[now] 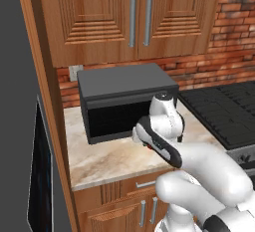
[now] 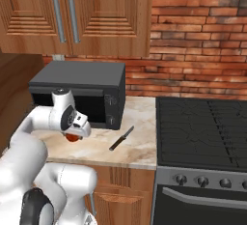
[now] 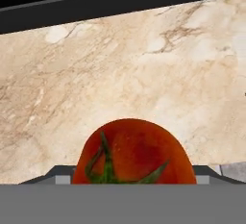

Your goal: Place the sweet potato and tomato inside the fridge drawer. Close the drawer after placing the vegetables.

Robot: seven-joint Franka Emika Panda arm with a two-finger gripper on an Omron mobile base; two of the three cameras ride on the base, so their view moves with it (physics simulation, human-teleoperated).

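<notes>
In the left base view, the white arm is reaching over the marble counter (image 1: 107, 159) in front of the black microwave (image 1: 124, 101), under the wooden wall cabinets (image 1: 134, 14). The hand is pointing down at the counter's front part, and a sliver of red is peeking out beneath it. The black stove (image 1: 224, 111) is sitting to the right.

In the right base view, the gripper (image 2: 73, 136) is hanging just in front of the microwave door, and the tomato (image 2: 72, 137) is sitting between its fingers, right at the countertop. A knife (image 2: 121, 138) is lying on the marble to the right, between the tomato and the stove, apart from both.

In the hand view, the tomato is filling the lower middle, its green stem facing the camera, with the two dark finger tips pressing at its left and right sides: the pincer is clamped on the tomato. Beyond it, bare marble is running up to the microwave's dark base.
</notes>
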